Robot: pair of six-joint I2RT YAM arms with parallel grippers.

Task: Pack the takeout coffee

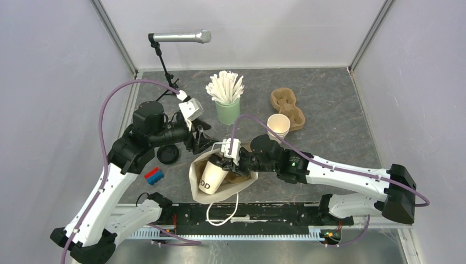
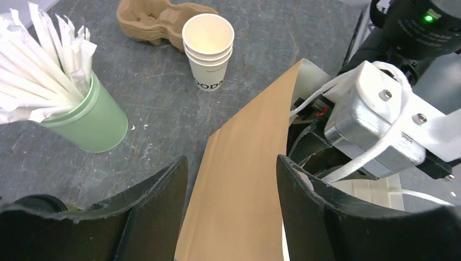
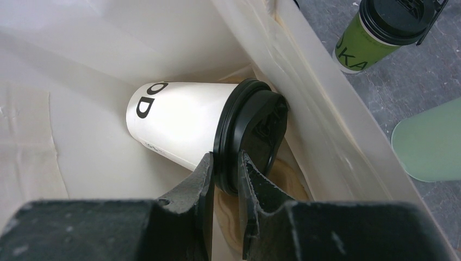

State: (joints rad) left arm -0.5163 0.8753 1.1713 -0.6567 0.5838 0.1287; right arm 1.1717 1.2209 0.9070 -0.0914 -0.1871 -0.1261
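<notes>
A paper bag, brown outside and white inside, lies open in the middle of the table. In it the white takeout coffee with dark print lies on its side. My right gripper reaches into the bag and is shut on the rim of that cup's black lid. My left gripper stands open astride the bag's brown wall, one finger outside and one inside. The olive-green takeout coffee stands upright on the table just outside the bag; from above only its black lid shows by my left arm.
A mint-green cup of white sticks, a stack of lidless cream cups and brown cardboard carriers stand behind the bag. A microphone stand rises at the back left. A red-and-blue block lies front left. Brown cardboard lies under the cup.
</notes>
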